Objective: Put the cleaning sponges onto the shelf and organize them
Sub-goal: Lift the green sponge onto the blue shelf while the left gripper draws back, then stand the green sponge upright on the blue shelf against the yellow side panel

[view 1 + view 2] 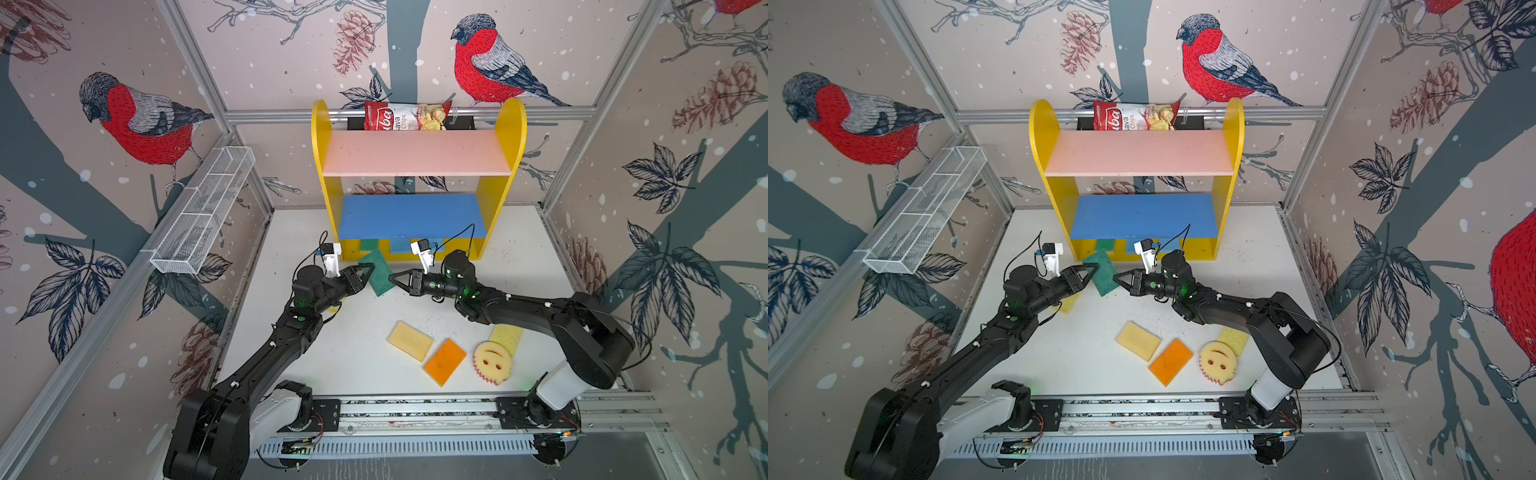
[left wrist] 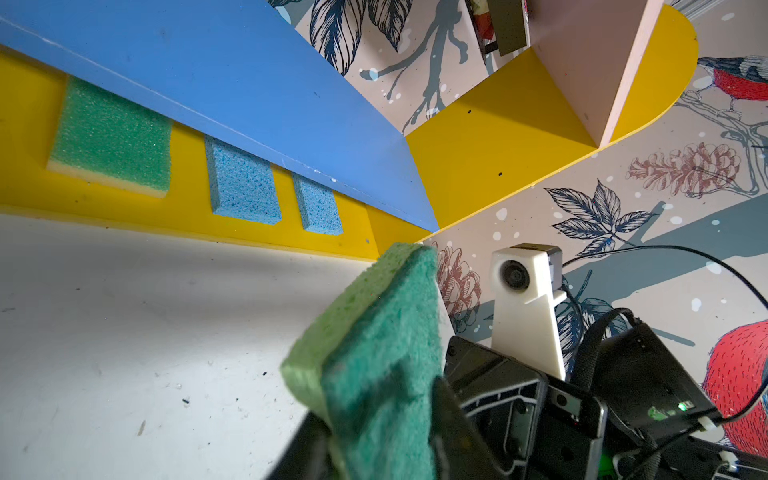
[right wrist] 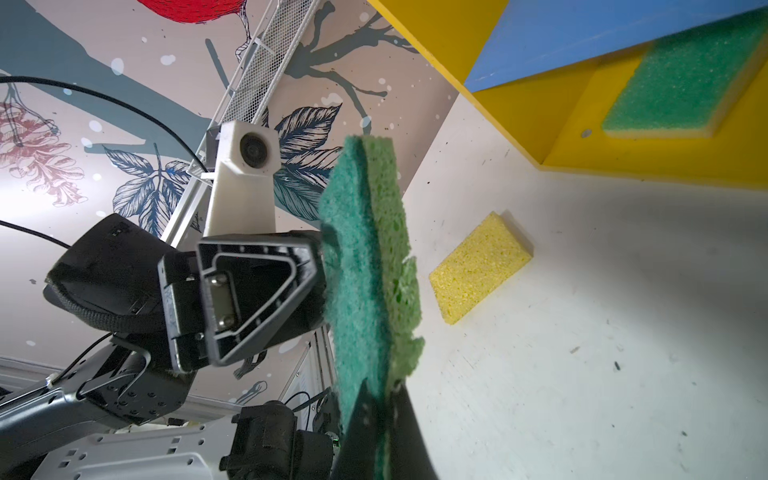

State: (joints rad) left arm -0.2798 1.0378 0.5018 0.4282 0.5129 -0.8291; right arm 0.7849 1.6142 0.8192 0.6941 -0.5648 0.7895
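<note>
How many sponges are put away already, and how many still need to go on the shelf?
Done: a green sponge and two blue sponges lie on the shelf's bottom board. In hand: a dark green sponge, pinched by the right gripper; the left gripper is open beside it. Left on the table: five, the pale sponge, orange sponge, smiley, and two yellow sponges that lie partly under the arms.

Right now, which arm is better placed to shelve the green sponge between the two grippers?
Right. The right gripper is shut on the green sponge, just in front of the shelf; the left gripper only flanks the sponge's other edge, and its grip is unclear.
</note>
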